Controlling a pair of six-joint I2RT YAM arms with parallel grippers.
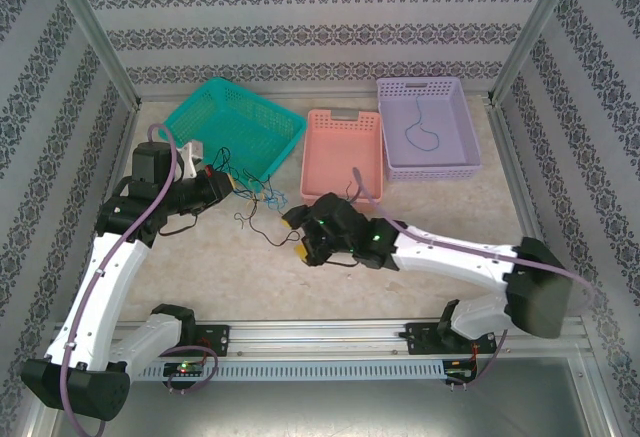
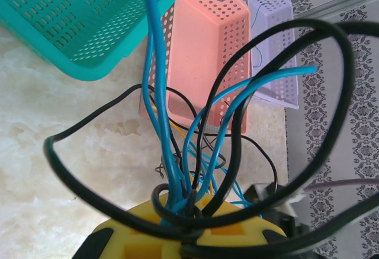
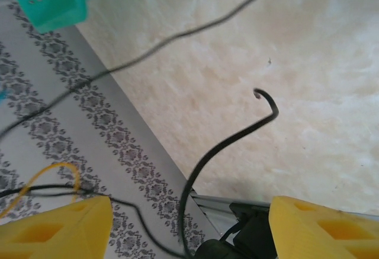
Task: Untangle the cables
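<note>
Yellow left fingers [image 2: 189, 242] sit clamped on the cables [image 2: 172, 182] — right fingers [image 3: 323, 226], spread apart, should close on one loose black strand [image 3: 207, 155] and draw it out slowly.

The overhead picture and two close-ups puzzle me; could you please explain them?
The overhead view looks down on a table with two robot arms. Each close-up comes from a camera on one wrist. At the back stand a teal basket, a pink basket and a lilac basket holding one blue cable. The left hand is shut on a tangled bundle of black and blue cables. The right hand is open, yellow fingers wide apart, with a black cable passing between them.
</note>
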